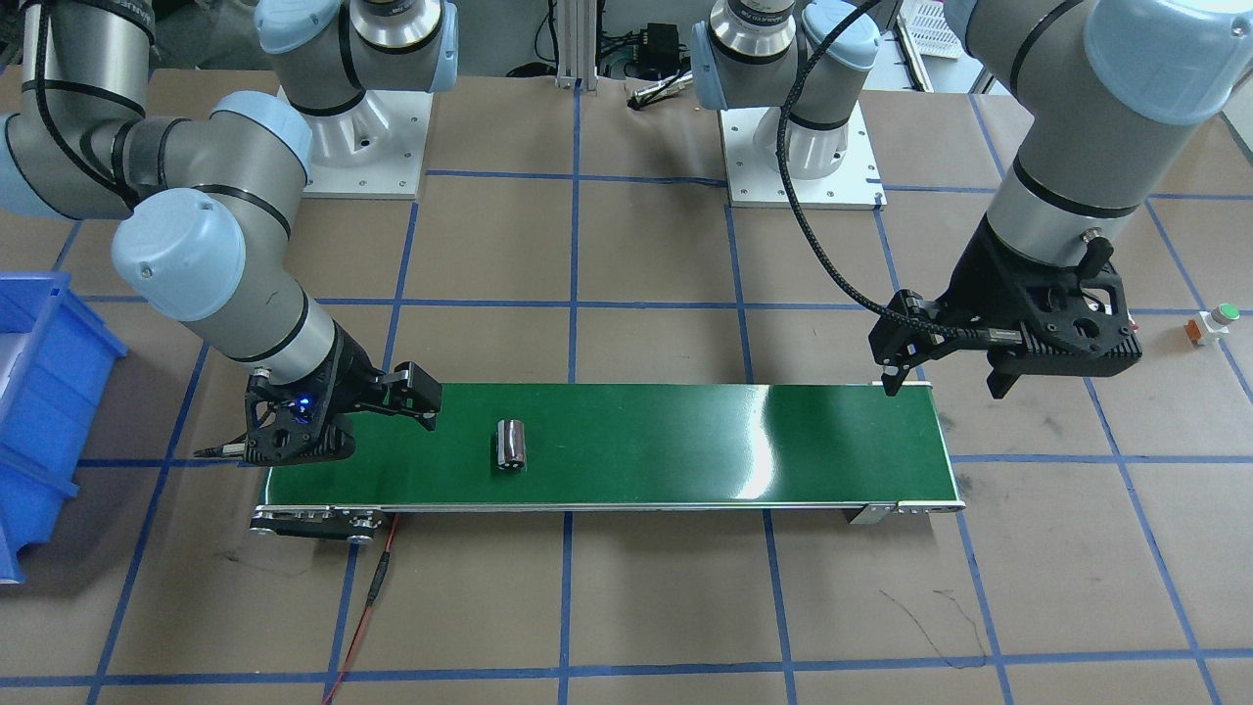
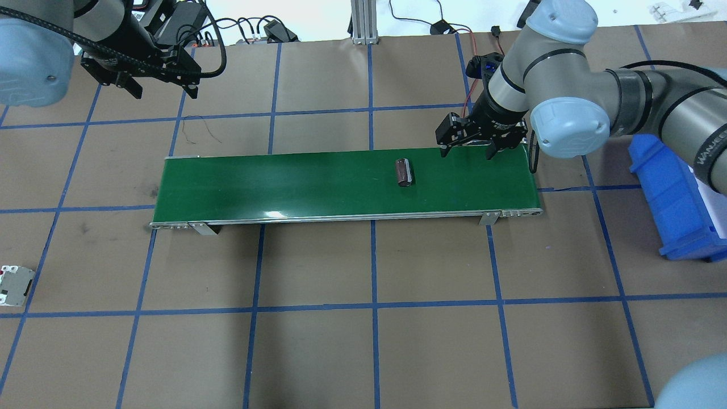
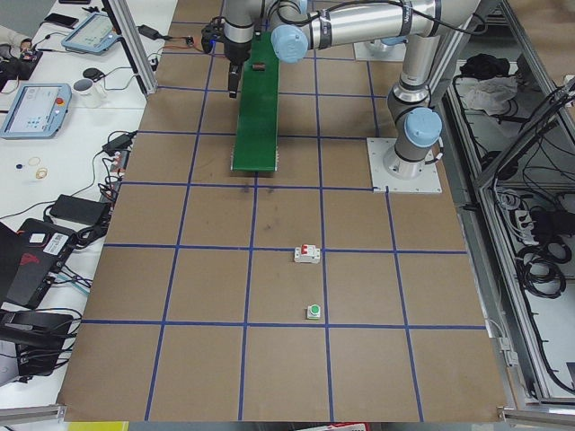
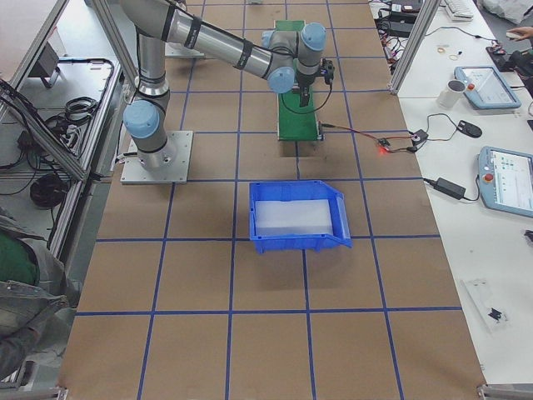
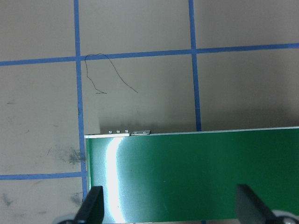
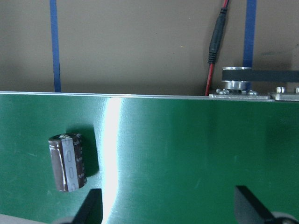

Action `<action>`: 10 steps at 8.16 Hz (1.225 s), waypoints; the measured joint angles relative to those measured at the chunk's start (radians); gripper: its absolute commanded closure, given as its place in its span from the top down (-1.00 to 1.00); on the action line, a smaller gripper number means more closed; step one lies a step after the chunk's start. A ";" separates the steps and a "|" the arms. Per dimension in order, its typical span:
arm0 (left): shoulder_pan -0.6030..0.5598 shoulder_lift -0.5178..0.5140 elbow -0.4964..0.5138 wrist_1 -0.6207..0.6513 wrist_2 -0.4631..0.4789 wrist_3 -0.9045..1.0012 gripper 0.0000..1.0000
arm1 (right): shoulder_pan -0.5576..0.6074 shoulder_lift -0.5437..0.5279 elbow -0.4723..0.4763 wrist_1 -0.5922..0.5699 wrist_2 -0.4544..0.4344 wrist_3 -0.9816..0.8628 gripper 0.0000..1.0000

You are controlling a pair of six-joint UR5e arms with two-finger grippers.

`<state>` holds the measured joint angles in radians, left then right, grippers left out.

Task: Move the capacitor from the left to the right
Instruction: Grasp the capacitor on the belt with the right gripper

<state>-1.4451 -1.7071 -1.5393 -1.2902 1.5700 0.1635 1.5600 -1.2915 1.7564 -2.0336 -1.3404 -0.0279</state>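
Observation:
The capacitor [image 2: 404,172], a small dark maroon cylinder, lies on its side on the green conveyor belt [image 2: 284,184], right of the middle. It also shows in the front view [image 1: 510,446] and the right wrist view [image 6: 68,162]. My right gripper [image 2: 467,153] is open and empty, low over the belt's right end at its far edge, a short way right of the capacitor and apart from it. My left gripper [image 2: 163,90] is open and empty, held above the belt's left end at its far edge. In the left wrist view the fingertips [image 5: 91,205] stand wide apart over the belt.
A blue bin [image 2: 676,199] stands on the table to the right of the belt. A white breaker with red switches [image 2: 14,284] and a green-topped push button [image 1: 1214,323] lie on the left side. A red cable [image 1: 377,587] runs from the belt's right end.

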 measured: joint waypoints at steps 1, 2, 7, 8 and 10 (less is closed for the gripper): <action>0.000 0.000 0.000 -0.001 0.002 0.000 1.00 | 0.000 0.011 0.005 -0.012 0.025 0.000 1.00; 0.000 0.001 0.000 -0.004 0.003 0.001 1.00 | 0.000 0.019 0.007 -0.020 0.041 -0.001 1.00; 0.000 0.053 0.000 -0.207 0.015 -0.043 1.00 | 0.000 0.033 0.010 -0.050 0.030 -0.005 0.83; 0.000 0.055 0.000 -0.214 0.016 -0.045 1.00 | 0.000 0.034 0.012 -0.052 0.025 -0.006 0.76; 0.000 0.056 -0.002 -0.217 0.016 -0.044 1.00 | 0.000 0.037 0.028 -0.052 0.012 -0.006 0.48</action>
<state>-1.4450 -1.6509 -1.5415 -1.5071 1.5861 0.1193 1.5600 -1.2543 1.7840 -2.0861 -1.3283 -0.0335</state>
